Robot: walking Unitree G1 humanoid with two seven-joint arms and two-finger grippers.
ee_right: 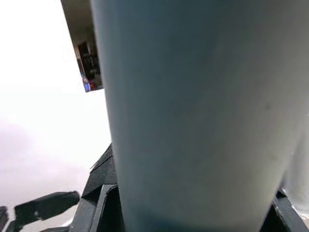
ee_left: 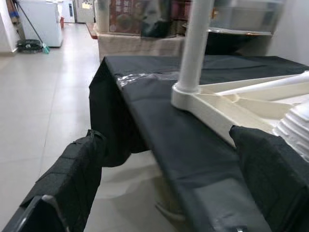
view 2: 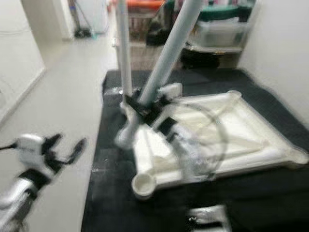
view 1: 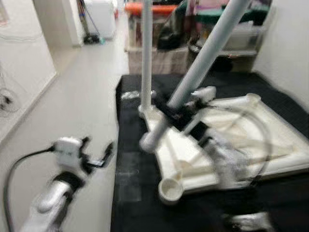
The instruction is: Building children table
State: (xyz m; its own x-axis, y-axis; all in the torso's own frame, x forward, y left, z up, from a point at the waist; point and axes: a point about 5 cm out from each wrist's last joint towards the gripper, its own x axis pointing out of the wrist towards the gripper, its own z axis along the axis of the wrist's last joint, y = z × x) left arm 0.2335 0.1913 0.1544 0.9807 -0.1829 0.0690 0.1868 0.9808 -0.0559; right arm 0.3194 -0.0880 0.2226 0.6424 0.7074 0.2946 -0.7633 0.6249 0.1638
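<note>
A white table top (view 1: 270,130) lies upside down on a black cloth (view 1: 140,203). One white leg (view 1: 146,48) stands upright in its far left corner socket. A second white leg (view 1: 207,53) leans steeply, its lower end (view 1: 148,141) near the top's left edge. My right gripper (view 1: 181,113) is shut on this tilted leg low down; in the right wrist view the leg (ee_right: 193,96) sits between the black fingers (ee_right: 99,198). The near left corner socket (view 1: 171,188) is vacant. My left gripper (view 1: 104,157) hovers open over the floor left of the cloth, pads (ee_left: 72,169) wide apart.
Pale tiled floor (view 1: 82,96) runs along the left, with a white wall (view 1: 24,63) beside it. Boxes and shelves (view 1: 164,29) crowd the back, and a white wall (view 1: 289,48) stands at the right. A blurred silver part of my right arm shows at the cloth's near edge.
</note>
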